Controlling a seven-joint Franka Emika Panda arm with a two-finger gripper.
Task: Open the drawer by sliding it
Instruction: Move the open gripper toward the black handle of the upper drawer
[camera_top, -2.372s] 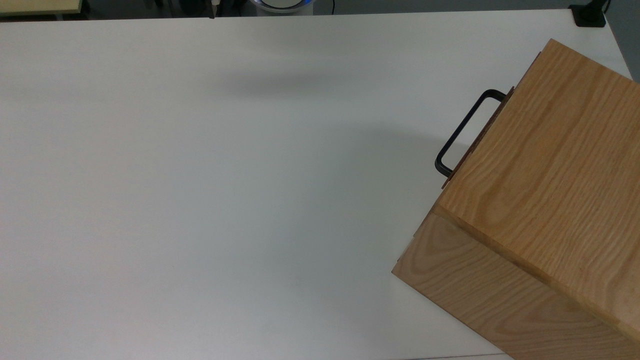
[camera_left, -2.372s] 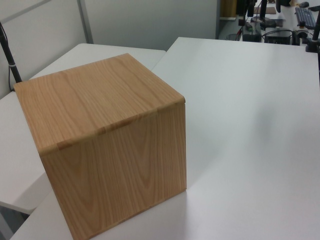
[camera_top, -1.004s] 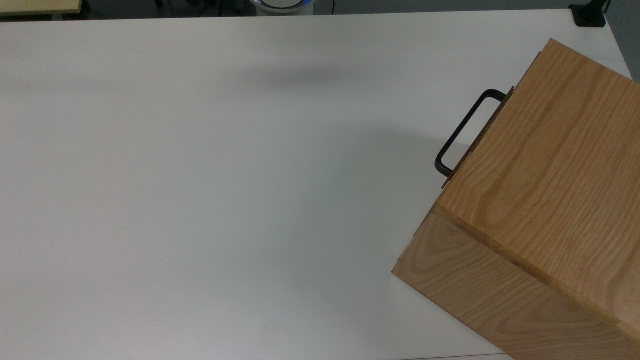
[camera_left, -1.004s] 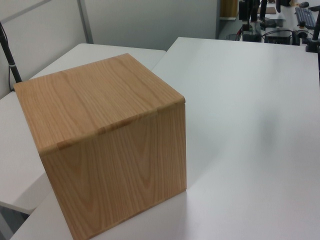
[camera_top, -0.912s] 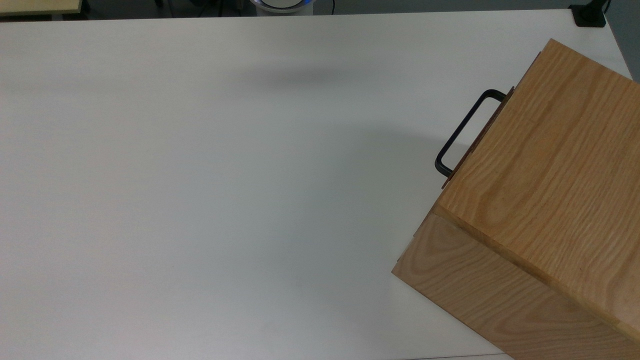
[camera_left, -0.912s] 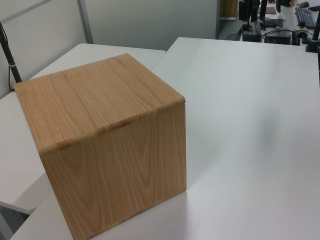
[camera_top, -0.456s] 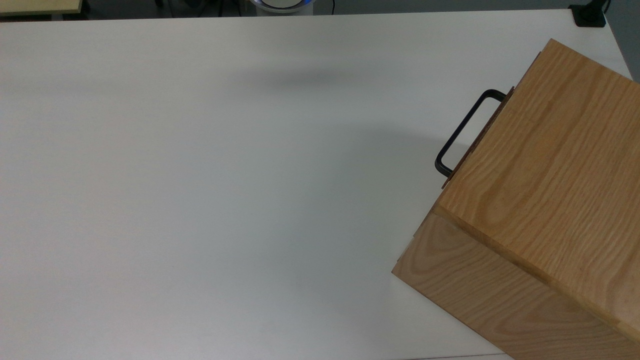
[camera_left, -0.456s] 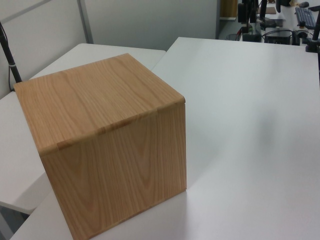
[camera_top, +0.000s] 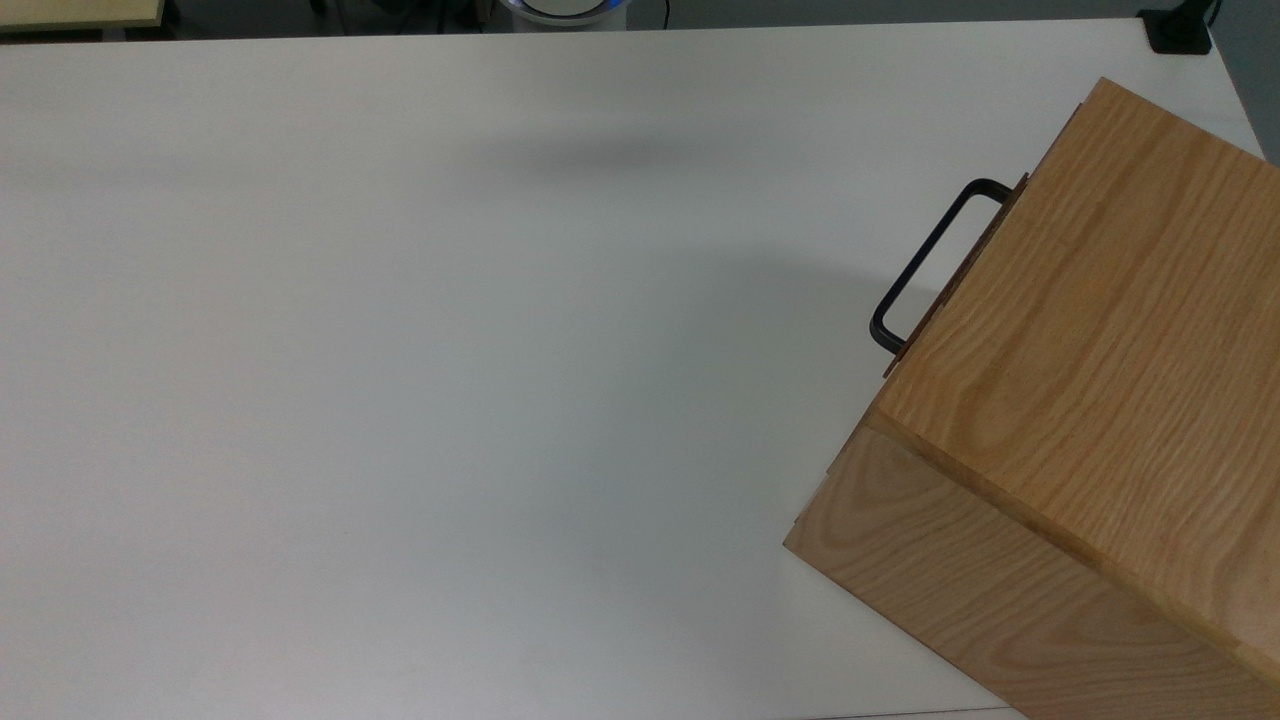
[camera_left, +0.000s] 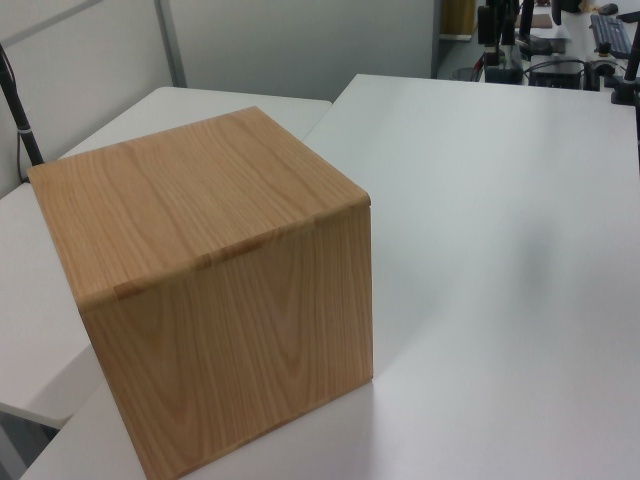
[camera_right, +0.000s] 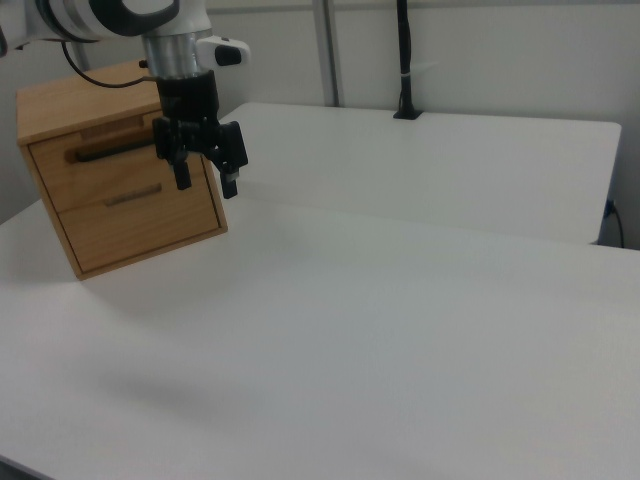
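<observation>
We're hovering pincer (camera_right: 205, 180), fingers spread, nothing held, above tabletop (camera_right: 400, 330). Drawer (camera_right: 100, 175) handle (camera_right: 110, 150) lying to right view's left, bar horiz. — approaching that way.

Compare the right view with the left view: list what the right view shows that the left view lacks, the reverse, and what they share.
Right view alone: the drawer with its black handle, closed flush; a second front panel below it.

Left view alone: the cabinet's plain side, with no drawer front; equipment and cables beyond the table's far end.

Both: the tool, the wooden cabinet standing on the white table, and the cabinet's flat top.
</observation>
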